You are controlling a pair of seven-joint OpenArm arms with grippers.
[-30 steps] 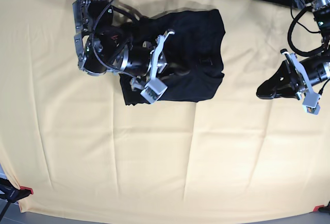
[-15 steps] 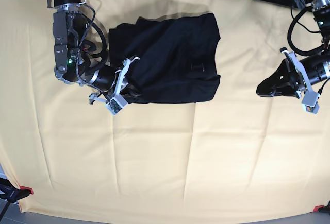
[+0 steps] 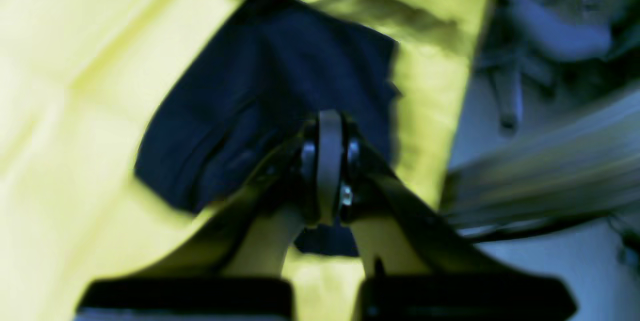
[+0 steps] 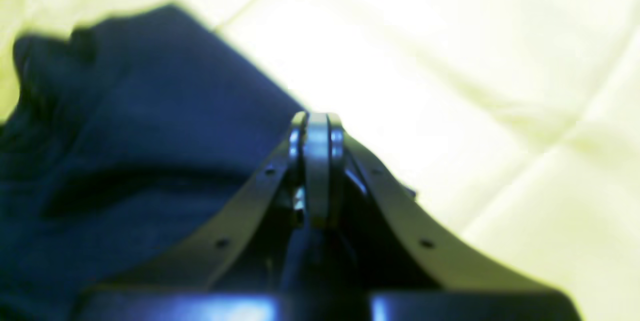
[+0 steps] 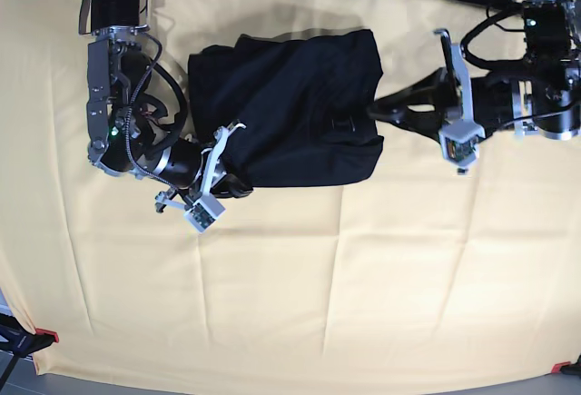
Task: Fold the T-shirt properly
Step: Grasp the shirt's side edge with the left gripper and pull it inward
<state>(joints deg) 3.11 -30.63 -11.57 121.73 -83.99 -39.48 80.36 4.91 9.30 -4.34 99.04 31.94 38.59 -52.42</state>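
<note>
Both pincers are pressed fully together, nothing between the fingers. Right gripper [image 5: 238, 186] sits at the shirt's 7 o'clock corner, tips at or on the lower hem; in its wrist view the closed fingers [image 4: 316, 171] overlap the dark cloth but I see no fabric pinched. Left gripper [image 5: 379, 109] comes in from 3 o'clock, tips at the shirt's edge there; its wrist view is blurred, closed fingers [image 3: 329, 161] over the cloth, contact I cannot tell.

T-shirt [image 5: 290, 109] lies toward 12 o'clock on the yellow table cloth [image 5: 290, 304], already folded into a rough rectangle. Its 9 o'clock side looks bunched and uneven, the 3 o'clock edge cleaner. Small pale mark near the middle right.

Risks as I judge them:
- closed tips dragging across the cloth would shove the whole stack and undo the fold, since nothing pins it down
- left arm pushing in from 3 o'clock could ruck the clean edge
- right tips snagging the hem at 7 o'clock could pull a layer out
- if I grab the bunched 9 o'clock side as is, I may catch only the top layer and the fold goes crooked
- yellow table cloth has creases, could get pinched along with the shirt

I'd say the fold is mostly done, tidying left
</note>
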